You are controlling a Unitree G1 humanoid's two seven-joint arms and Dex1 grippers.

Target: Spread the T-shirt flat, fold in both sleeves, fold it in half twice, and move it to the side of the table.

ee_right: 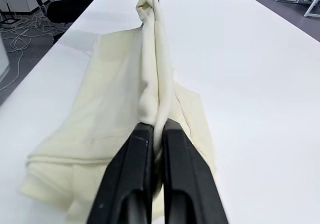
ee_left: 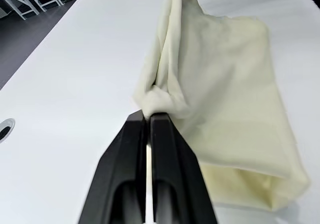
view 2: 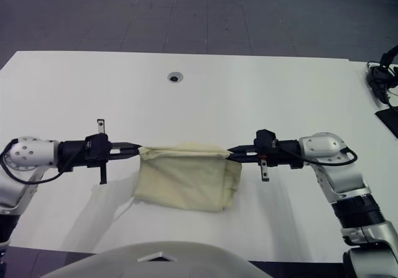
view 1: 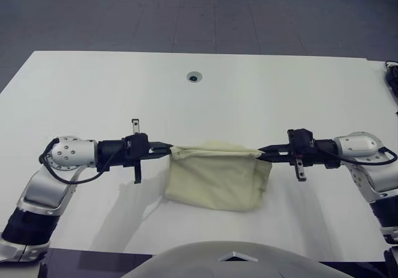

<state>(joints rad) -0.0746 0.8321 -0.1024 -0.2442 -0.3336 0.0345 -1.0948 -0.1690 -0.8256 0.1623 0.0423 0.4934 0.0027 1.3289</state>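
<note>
Head view, T-shirt: pale yellow cloth T-shirt (view 1: 217,181), already a compact folded bundle. Top edge lifted and drawn taut between the two grippers, lower part lying slack on the flat white tabletop (view 1: 280,91), about midway along the robot's side.
Head view, left gripper: left gripper (view 1: 166,147) at the bundle's upper left corner, closed on cloth.
Head view, right gripper: right gripper (view 1: 264,148) at the upper right corner, likewise closed on cloth, level with the other.
Head view, table: small round dark cable hole (view 1: 194,76), well apart, toward the far side.
Left wrist view: black fingers (ee_left: 127,154) pressed almost together, only a sliver between them, pinching a bunched wad of T-shirt at the tips. Rest of the cloth falling away onto the table.
Right wrist view: fingers (ee_right: 130,174) clamped on a rolled ridge of the same edge, which runs off toward the other gripper.
Step in hand: probably one of the half folds, sleeves seemingly tucked in. Cannot tell whether first or second.
Next move: likely calls for carrying both corners across together, level and taut, laying edge on edge, then letting go without dragging the layers.
</note>
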